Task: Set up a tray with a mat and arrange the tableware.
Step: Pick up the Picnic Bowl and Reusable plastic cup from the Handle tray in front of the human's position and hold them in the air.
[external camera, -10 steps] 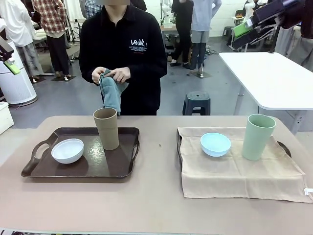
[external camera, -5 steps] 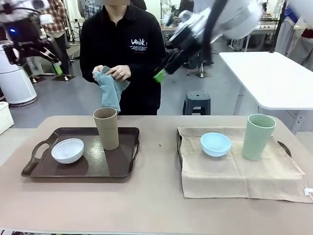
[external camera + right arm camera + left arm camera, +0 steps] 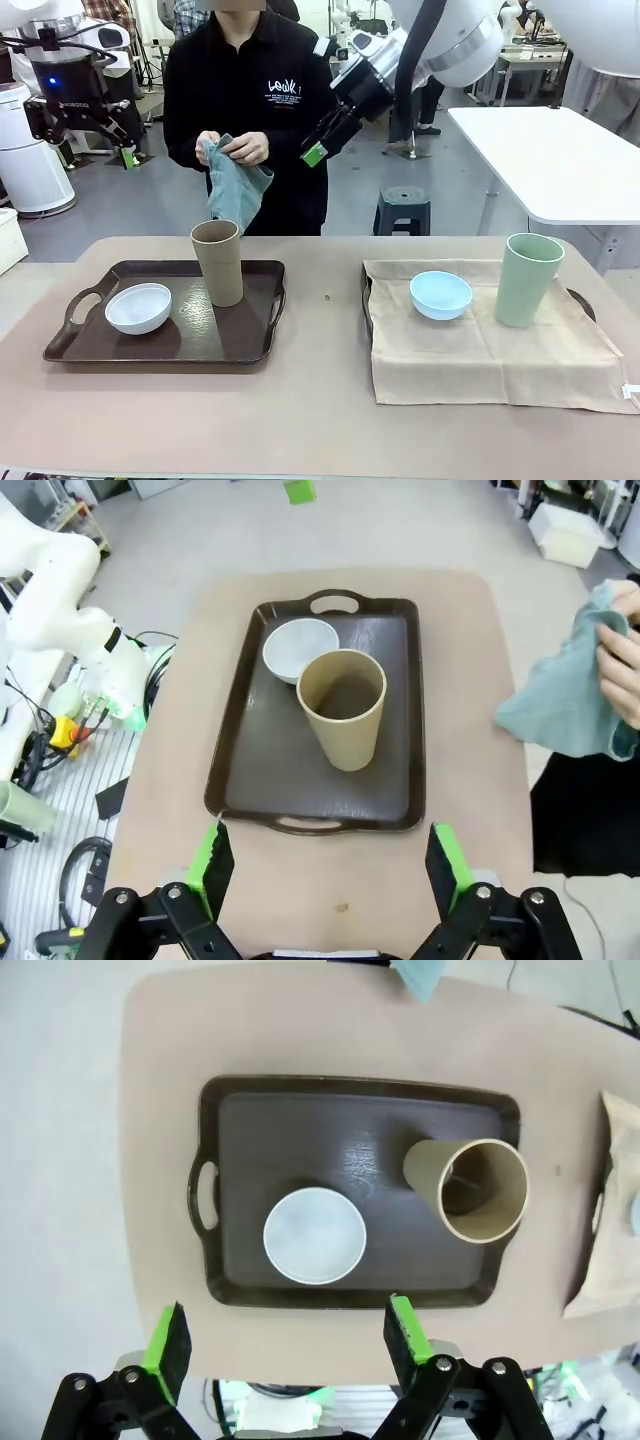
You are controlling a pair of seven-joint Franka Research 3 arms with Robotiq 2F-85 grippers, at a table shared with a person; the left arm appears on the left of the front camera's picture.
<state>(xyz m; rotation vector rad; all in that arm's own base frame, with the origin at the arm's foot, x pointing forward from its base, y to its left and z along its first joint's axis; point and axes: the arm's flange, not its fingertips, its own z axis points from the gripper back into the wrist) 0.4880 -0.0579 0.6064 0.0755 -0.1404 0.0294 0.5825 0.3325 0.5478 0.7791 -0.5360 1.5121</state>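
Lettering stands on the person's black top (image 3: 250, 110), seen in the front view across the desk: a white print (image 3: 283, 91) on the chest, toward the picture's right side of the garment. Its upper line is 1 large word in loose, handwritten-style letters. It looks like "Lewk" or "bewk", with a small mark just after it, but the letters run together and I cannot tell which. Just under that word sit several lines of much finer white print, too small to read. Apart from "ROBOTIQ" on the left gripper in the front view, no brand, number or sign elsewhere in the pictures is sharp enough to read.
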